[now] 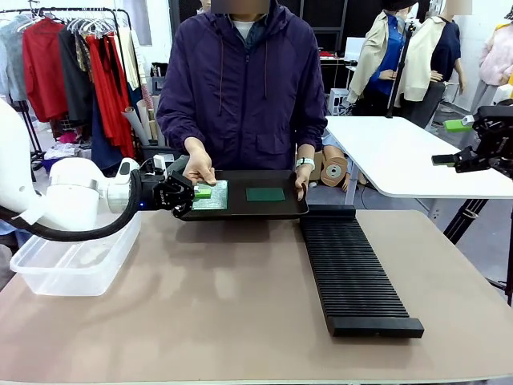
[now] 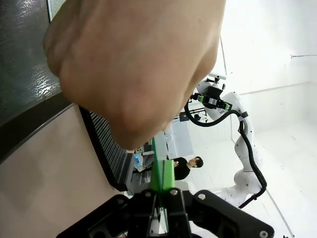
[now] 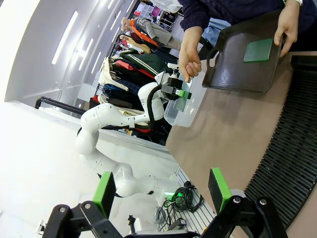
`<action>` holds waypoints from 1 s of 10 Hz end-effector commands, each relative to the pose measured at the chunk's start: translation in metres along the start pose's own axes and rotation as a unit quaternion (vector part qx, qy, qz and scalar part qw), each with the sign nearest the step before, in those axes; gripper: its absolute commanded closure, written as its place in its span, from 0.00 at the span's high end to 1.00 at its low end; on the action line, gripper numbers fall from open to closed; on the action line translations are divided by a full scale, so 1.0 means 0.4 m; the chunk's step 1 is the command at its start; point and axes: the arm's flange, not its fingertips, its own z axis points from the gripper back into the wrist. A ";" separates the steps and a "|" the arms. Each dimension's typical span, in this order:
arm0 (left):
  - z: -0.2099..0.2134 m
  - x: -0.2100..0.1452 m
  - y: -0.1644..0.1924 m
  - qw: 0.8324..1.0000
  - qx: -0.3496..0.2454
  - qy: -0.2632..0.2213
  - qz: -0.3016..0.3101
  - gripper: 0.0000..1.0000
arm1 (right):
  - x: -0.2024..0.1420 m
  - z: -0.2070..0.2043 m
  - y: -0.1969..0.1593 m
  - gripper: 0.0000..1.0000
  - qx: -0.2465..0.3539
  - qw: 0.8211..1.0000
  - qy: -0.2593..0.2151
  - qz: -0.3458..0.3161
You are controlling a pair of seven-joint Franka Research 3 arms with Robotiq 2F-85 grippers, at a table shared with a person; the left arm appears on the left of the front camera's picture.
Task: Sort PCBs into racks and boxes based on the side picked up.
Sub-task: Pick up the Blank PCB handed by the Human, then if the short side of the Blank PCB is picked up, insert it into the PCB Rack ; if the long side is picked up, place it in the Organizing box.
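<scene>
My left gripper (image 1: 197, 192) is shut on a pale green PCB (image 1: 212, 195) at the left end of the smooth black tray (image 1: 240, 212), close under the person's hand (image 1: 199, 168). From the left wrist the board (image 2: 159, 166) shows edge-on between the fingers (image 2: 169, 174). A darker green PCB (image 1: 265, 194) lies flat on the tray. The slotted black rack (image 1: 353, 273) lies on the table to the right, and the clear tub (image 1: 72, 261) sits at the left. My right gripper (image 1: 449, 142) hangs open, high at the far right, its pads (image 3: 104, 192) wide apart.
The person stands at the far side holding the tray with one hand (image 1: 301, 176) on its right end. A white table (image 1: 417, 156) stands behind on the right. The rack (image 3: 292, 148) lies to the left of the right gripper (image 3: 162, 191).
</scene>
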 end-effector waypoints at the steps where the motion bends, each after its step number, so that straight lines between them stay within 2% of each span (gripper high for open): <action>1: 0.001 0.001 0.000 1.000 0.000 -0.002 0.000 0.00 | 0.002 -0.001 0.005 1.00 0.002 1.000 0.000 0.001; 10: 0.001 0.001 0.000 1.000 0.000 -0.002 0.000 0.00 | 0.002 -0.001 0.005 1.00 0.002 1.000 0.000 0.001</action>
